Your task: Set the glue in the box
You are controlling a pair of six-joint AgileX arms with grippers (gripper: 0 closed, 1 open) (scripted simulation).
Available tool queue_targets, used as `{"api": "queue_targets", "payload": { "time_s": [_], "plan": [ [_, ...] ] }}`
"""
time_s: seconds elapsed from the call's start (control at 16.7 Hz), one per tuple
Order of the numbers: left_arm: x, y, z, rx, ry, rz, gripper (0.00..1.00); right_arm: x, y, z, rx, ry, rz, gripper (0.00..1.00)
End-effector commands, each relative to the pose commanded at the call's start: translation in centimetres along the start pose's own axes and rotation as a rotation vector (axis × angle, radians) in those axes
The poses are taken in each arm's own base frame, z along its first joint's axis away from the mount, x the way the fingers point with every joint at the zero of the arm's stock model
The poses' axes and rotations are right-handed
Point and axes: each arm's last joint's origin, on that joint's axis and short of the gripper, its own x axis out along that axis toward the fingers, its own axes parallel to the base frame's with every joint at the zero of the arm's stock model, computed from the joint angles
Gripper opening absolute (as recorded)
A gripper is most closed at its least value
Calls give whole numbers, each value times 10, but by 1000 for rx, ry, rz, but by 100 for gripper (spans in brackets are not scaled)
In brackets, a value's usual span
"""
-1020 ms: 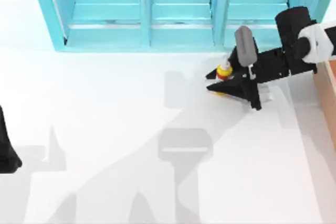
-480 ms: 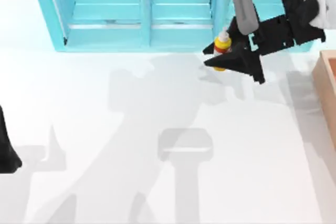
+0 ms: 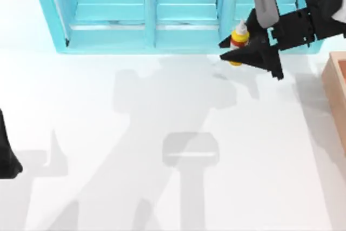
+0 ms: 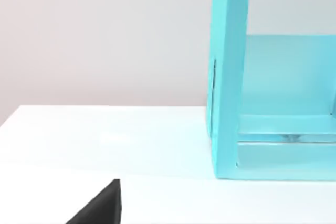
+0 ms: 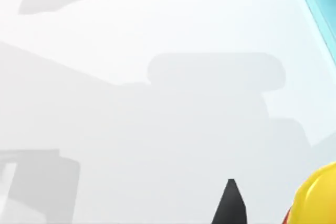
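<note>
One gripper, the right gripper (image 3: 241,51), clamped the glue (image 3: 239,37) aloft near the table's far-right corner; carrying to the box (image 3: 335,93) presumably came next.

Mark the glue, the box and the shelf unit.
glue (image 3: 239,38), top view, yellow body.
box (image 3: 336,87), top view, its wall at the table's right edge.
shelf unit (image 3: 150,39), top view, front ledge.

The right gripper (image 3: 236,50) hung raised at the top view's upper right, its black fingers (image 3: 250,56) pointing left and closed on the glue (image 3: 239,38). The left arm (image 3: 7,152) sat parked at the left edge.
</note>
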Motion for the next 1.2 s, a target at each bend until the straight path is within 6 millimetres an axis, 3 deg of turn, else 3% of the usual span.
{"api": "queue_targets", "payload": {
  "time_s": [0.18,0.48,0.6,0.78,0.9,1.02,1.2],
  "plan": [
    [0,0,0,0,0,0,100,-38,9,-20,56,10,-41,0],
    [0,0,0,0,0,0,100,-158,47,-63,100,6,-248,0],
    [0,0,0,0,0,0,100,-208,74,-83,108,10,-364,0],
    [0,0,0,0,0,0,100,-272,136,-114,181,7,-540,0],
    [0,0,0,0,0,0,100,-292,181,-124,236,-1,-623,0],
    [0,0,0,0,0,0,100,-300,216,-125,272,-10,-680,0],
    [0,0,0,0,0,0,100,-303,241,-122,299,-16,-723,0]
  ]
}}
